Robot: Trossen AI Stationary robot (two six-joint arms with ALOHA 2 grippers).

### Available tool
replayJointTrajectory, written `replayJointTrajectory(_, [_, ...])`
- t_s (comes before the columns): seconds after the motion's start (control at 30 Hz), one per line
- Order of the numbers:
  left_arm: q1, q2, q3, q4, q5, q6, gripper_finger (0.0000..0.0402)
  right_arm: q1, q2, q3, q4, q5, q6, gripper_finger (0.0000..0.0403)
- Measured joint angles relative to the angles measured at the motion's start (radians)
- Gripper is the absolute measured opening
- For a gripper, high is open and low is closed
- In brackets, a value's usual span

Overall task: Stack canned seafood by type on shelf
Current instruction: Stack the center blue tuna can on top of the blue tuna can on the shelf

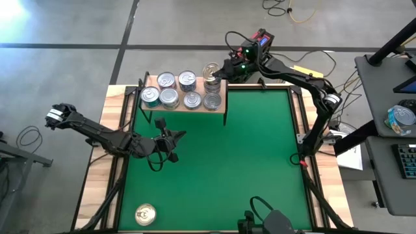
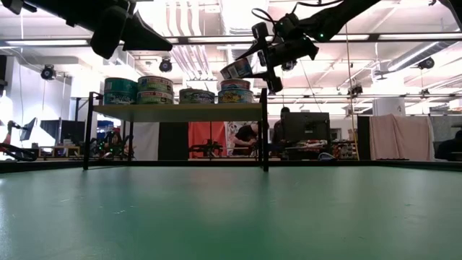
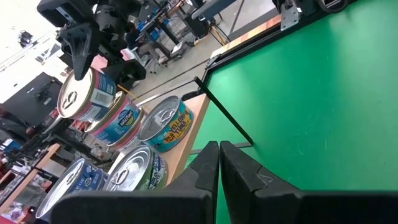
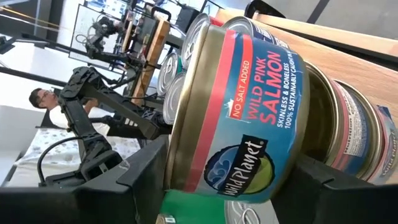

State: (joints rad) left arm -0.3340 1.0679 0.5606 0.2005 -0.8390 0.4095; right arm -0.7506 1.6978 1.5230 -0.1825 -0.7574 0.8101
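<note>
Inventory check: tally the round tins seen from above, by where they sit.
Topmost round metal tins on the light-wood shelf: 6
Tilted salmon tin in the right gripper: 1
Gold-lidded round tin on the green mat: 1
Total: 8

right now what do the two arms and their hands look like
Both arms are dark, nearly black, built of slim jointed links with black cables looped alongside. The left arm has a pale grey clamp near its outer joint; its hand ends in two flat, wedge-shaped black fingers. The right arm carries a silvery band near its elbow and small green lights by the wrist; the right hand has broad matte black fingers.
</note>
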Motion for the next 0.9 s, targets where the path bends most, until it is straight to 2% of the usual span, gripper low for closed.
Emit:
replayJointTrajectory(0.4, [0.000,0.000,0.000,-0.001,0.000,0.000,0.0000,0.000,0.000,0.000,-0.021,0.001,-0.017,0.0256])
replayJointTrajectory(0.9, [0.000,0.000,0.000,-0.001,0.000,0.000,0.0000,0.000,-0.001,0.000,-0.047,0.001,-0.025,0.0251])
